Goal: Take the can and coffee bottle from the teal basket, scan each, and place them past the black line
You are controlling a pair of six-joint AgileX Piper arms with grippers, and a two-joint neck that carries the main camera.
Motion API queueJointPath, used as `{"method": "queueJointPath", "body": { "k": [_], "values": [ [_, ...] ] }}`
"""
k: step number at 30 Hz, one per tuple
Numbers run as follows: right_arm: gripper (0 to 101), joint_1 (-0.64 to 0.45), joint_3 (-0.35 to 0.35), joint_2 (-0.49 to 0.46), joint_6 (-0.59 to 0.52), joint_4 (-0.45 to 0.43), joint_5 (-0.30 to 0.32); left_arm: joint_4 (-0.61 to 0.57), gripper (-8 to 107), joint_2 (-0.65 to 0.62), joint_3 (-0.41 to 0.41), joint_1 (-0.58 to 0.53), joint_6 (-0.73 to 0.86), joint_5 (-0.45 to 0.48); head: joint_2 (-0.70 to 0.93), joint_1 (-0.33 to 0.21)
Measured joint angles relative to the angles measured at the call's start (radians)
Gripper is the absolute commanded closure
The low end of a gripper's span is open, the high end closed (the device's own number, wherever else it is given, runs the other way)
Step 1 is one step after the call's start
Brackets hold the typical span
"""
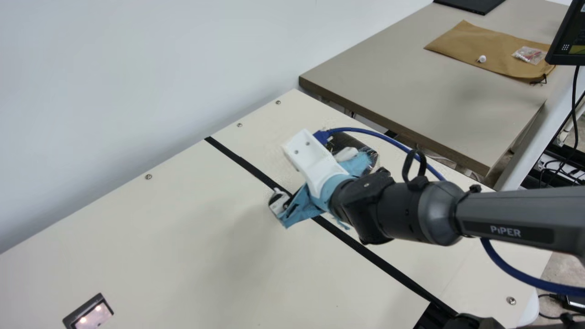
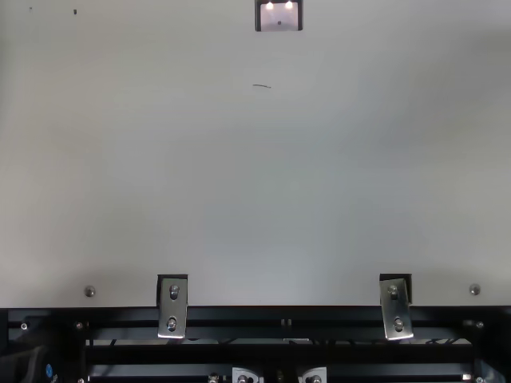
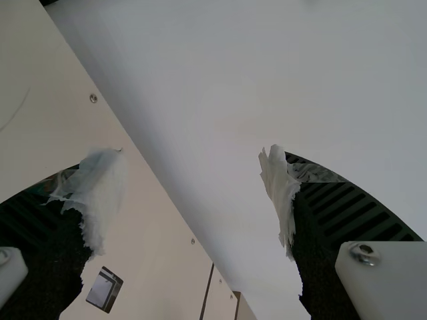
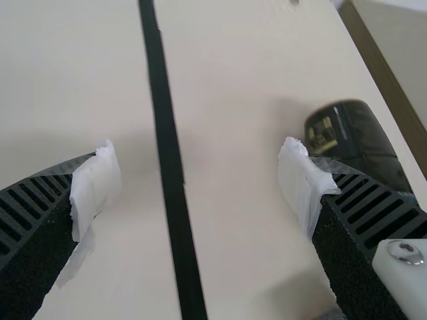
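Over the black line (image 1: 247, 166), my right gripper (image 1: 314, 179) has its two teal-wrapped fingers apart. Behind its far finger is a dark, rounded container (image 1: 340, 140), on the table right of the line. In the right wrist view the same gripper (image 4: 200, 185) is open and empty above the line (image 4: 170, 153); the dark container (image 4: 353, 140) with gold markings is partly covered by one finger. Whether it is the can or the coffee bottle, I cannot tell. My left gripper (image 3: 193, 193) is open with nothing between its taped fingertips, facing the wall.
The scanner (image 1: 93, 315) sits low at the main view's left, at the top edge of the top view (image 2: 279, 17), and beside a finger in the left wrist view (image 3: 105, 290). A grey side table (image 1: 411, 87) holds a brown envelope (image 1: 475, 45). A blue cable (image 1: 388, 138) loops by my right arm.
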Motion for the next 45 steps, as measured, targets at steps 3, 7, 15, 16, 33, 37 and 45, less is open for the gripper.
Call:
{"method": "queueJointPath", "body": {
  "k": [3,7,15,16,33,37,45],
  "values": [
    [0,0.070,-0.034,-0.007,-0.079,0.098,-0.025,0.000,9,0.000,0.000,0.000,0.000,0.000,0.000,0.000],
    [0,0.168,-0.074,-0.009,-0.163,0.209,-0.057,0.000,9,0.000,0.000,0.000,0.000,0.000,0.005,0.005],
    [0,0.275,-0.093,-0.009,-0.144,0.239,-0.093,0.000,9,0.000,0.000,0.000,0.000,0.000,0.000,0.000],
    [0,0.275,-0.093,-0.009,-0.144,0.238,-0.094,0.000,9,0.000,0.000,0.000,0.000,0.000,0.000,0.000],
    [0,-0.001,-0.318,-0.082,0.378,0.081,0.476,0.000,9,0.000,0.000,0.000,0.000,0.000,0.000,0.000],
    [0,-0.077,-0.361,-0.066,0.522,0.185,0.685,0.000,9,0.000,0.000,0.000,0.000,0.000,0.000,0.000],
    [0,-0.034,-0.227,-0.103,0.615,0.225,0.887,0.000,9,0.000,0.000,0.000,0.000,0.000,0.000,0.005]
  ]
}}
